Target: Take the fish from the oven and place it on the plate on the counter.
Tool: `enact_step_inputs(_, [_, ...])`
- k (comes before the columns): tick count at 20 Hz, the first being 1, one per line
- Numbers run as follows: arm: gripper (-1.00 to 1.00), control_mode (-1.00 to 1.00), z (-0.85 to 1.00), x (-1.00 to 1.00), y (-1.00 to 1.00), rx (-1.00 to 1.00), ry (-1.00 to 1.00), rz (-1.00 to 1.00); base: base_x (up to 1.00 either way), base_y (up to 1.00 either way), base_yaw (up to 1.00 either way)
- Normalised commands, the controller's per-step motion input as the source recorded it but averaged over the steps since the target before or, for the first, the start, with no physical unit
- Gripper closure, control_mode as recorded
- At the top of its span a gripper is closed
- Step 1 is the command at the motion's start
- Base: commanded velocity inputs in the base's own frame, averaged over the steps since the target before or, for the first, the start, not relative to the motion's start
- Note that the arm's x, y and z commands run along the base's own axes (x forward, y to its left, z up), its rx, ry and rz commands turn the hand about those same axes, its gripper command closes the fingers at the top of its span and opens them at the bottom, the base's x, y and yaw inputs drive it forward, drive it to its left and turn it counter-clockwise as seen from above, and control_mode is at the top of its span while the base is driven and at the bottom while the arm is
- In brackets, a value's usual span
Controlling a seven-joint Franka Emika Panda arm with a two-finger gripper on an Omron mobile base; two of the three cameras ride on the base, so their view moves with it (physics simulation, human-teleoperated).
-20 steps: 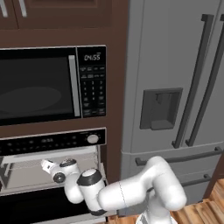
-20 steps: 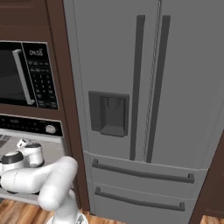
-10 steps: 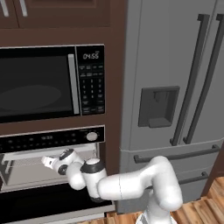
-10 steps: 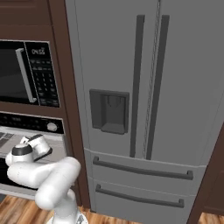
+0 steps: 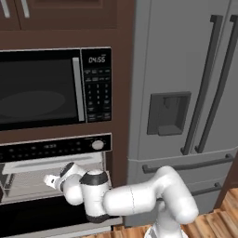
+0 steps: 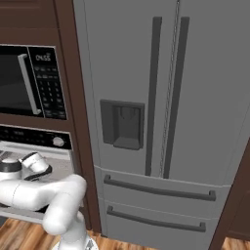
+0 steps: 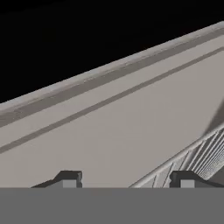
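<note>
We see the oven (image 5: 51, 179) open below the black microwave (image 5: 44, 88), and the white arm reaches from the lower right into its cavity. The hand (image 5: 50, 180) is at the mouth of the oven, just below the black control strip (image 5: 46, 149) with the white knob (image 5: 97, 144). In the left base view the fingertips are too small to separate, and in the right base view the left picture edge cuts the elbow, and the hand itself is hard to make out there.

In the hand view the two dark finger tips (image 7: 70, 178) stand apart with nothing between them; the hand is released and holds nothing. Before them we see a pale grey inner wall (image 7: 131, 118) of the oven with a thin groove, and a dark space above it. A piece of wire rack (image 7: 199, 155) enters at the lower right, cut off by the frame.

The fish is not to be found in any view; we cannot tell where in the oven it lies. The arm's elbow covers the lower right part of the oven opening.

To the right stands the grey refrigerator (image 6: 161, 122), close beside the brown cabinet column (image 5: 122, 93). The wooden floor (image 6: 29, 237) is free beneath the arm.
</note>
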Motion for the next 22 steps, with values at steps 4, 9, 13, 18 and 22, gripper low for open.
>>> enact_step_inputs(4, [1.00,-1.00,-0.75,-1.00,-0.20,-0.41,0.71,0.00,0.00,0.00,0.00])
enact_step_inputs(9, [1.00,-1.00,-0.98,-1.00,-0.18,-0.49,0.75,0.03,0.00,0.00,0.00])
enact_step_inputs(13, [1.00,-1.00,-0.15,-1.00,-0.03,-0.37,0.38,0.12,0.00,0.00,0.00])
enact_step_inputs(18, [1.00,-1.00,1.00,-0.94,-0.22,0.00,-0.37,0.11,0.00,0.00,0.00])
enact_step_inputs(22, [1.00,-1.00,1.00,-0.83,-0.49,0.07,-0.38,0.16,0.00,0.00,0.00])
